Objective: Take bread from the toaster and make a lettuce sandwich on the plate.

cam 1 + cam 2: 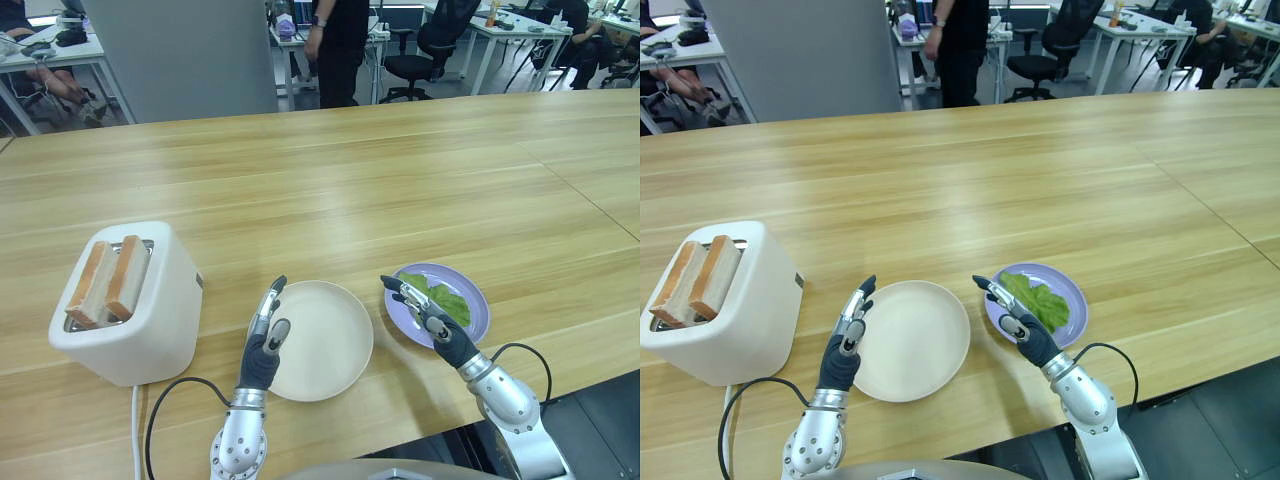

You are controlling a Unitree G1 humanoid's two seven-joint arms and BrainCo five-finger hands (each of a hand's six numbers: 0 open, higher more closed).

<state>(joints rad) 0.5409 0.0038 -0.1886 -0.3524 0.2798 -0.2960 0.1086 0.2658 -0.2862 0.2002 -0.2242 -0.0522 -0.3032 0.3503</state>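
Staged by reach, seemingly, fingers (272,298) wide, empty: left hand (265,345) to the right of bread slices (108,280) in white toaster (150,330), right hand (430,315) at green lettuce (447,298) on lilac plate (480,305).

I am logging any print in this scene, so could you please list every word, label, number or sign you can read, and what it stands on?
None can be read.
The toaster, the cream plate, the purple plate and the table carry no visible print.
Anything on the desks in the room behind is too small to read.
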